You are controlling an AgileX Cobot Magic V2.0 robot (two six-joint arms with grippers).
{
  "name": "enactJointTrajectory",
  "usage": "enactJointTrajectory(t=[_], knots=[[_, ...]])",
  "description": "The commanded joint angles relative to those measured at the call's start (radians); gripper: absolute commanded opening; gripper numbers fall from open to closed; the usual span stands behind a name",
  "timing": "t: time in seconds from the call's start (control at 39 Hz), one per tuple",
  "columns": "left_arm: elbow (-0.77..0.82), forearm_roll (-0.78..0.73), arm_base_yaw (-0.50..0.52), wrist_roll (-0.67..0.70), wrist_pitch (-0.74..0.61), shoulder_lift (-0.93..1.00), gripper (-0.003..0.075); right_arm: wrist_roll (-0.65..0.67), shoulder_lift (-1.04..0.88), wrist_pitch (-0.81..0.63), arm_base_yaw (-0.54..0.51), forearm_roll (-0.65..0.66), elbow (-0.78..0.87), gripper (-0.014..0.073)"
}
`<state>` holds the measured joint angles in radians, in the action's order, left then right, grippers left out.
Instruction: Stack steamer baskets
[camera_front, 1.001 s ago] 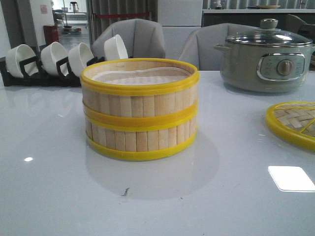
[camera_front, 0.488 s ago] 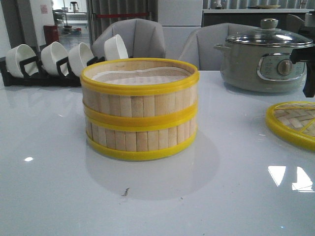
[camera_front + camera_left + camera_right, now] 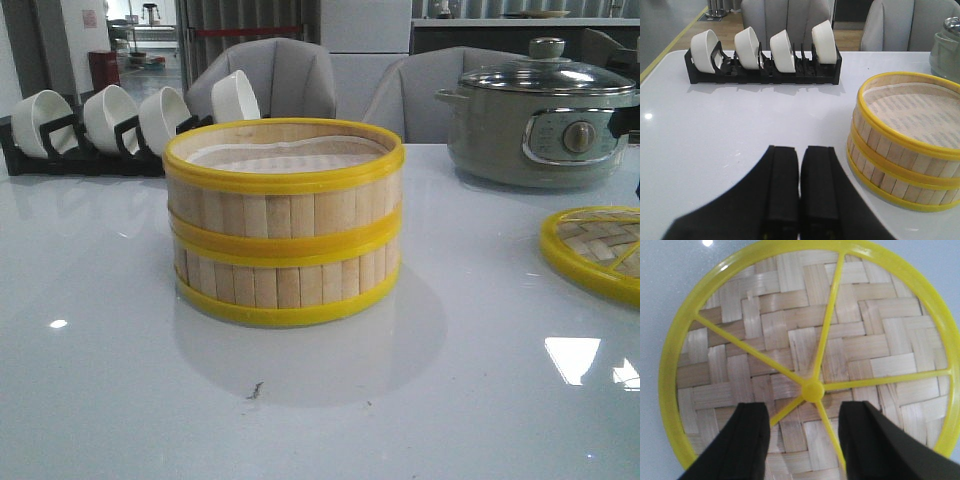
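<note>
Front view shows the steamer baskets (image 3: 284,222) already one on top of the other, rims aligned, standing near the middle of the counter (image 3: 110,380); the upper basket's whitish liner is visible inside. Judged from this, the stacking itself appears complete. The baskets look light and fairly stiff, with slatted bamboo walls and smooth yellow rims that could slip under a hard pinch; the safest hold would be across a wall just under the top rim, or over the rim edge, with moderate force so the thin slats are not crushed. The glossy counter would let the stack slide if pushed from the side. In the left wrist view the left gripper (image 3: 799,187) has its fingers pressed together, holding nothing, and sits beside the stack without touching it. In the right wrist view the right gripper (image 3: 804,440) has its fingers spread, hovering over the woven lid (image 3: 812,360), one finger to each side of the central knob; whether they touch the lid cannot be told. The lid lies flat on the counter, well apart from the stack on the right side. Behind stand a bowl rack (image 3: 85,125) with white bowls and an electric pot (image 3: 540,115).
</note>
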<state>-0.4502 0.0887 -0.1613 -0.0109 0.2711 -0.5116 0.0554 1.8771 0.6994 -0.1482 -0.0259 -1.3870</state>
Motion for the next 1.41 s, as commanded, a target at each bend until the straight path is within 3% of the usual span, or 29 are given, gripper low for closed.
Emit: enactJointTrajectory(t=[0.0,1.08,1.15,1.39], knots=[[-0.031,0.004,0.002,0.005,-0.087,-0.003,0.0087,-0.004,-0.046,-0.041,-0.006,0.012,-0.036,0.0436],[-0.031,0.004,0.002,0.005,-0.087,-0.003,0.0087,0.006,0.034,-0.065,-0.006,0.010,-0.073,0.0429],[-0.031,0.004,0.002,0.005,-0.087,-0.003,0.0087,0.006,0.034,-0.066,-0.006,0.010,-0.073,0.0377],[-0.031,0.004,0.002,0.005,-0.087,-0.003,0.0087,0.006,0.034,-0.063,-0.006,0.010,-0.073,0.0042]])
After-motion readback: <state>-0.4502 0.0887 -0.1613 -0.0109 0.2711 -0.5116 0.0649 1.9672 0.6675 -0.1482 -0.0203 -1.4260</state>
